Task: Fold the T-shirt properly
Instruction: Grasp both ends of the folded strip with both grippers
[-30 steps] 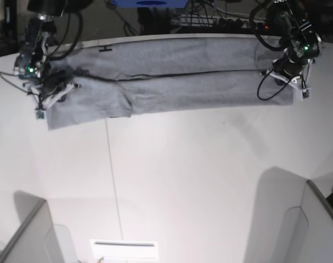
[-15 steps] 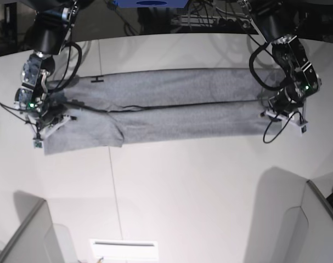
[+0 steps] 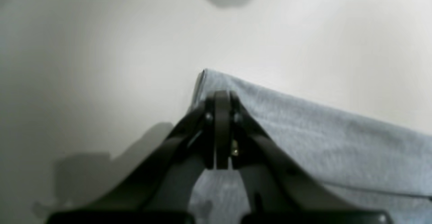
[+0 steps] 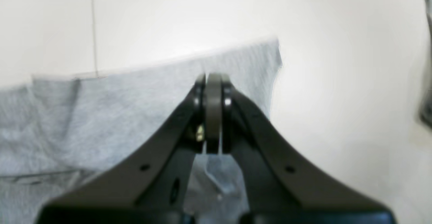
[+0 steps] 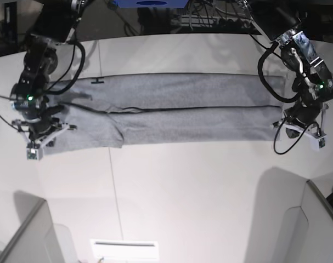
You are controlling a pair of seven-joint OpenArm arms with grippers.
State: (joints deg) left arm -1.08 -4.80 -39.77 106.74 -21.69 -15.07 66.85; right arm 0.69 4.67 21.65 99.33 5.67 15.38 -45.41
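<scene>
Both my arms have drawn the T-shirt [image 5: 171,118] toward the near side of the counter [image 5: 182,186] since a second ago, and the long grey band now lies further from the far edge and flatter. Starting at the left of the base view, my right claw [image 5: 37,143] is pressed together, empty, above the near left corner of the cloth; its wrist view shows the jaws shut with fabric bunched beneath them. Across the middle the T-shirt runs left to right as a doubled strip, a dark seam line along its length and a small black neck mark [image 5: 99,81] near the far left. At the right end my left claw [image 5: 310,133] is likewise shut, empty above the near right corner. I judge the cotton light, limp and prone to sagging or creasing, so it wants holding at the corners and hems, kept taut between both claws, never by the slack middle.
</scene>
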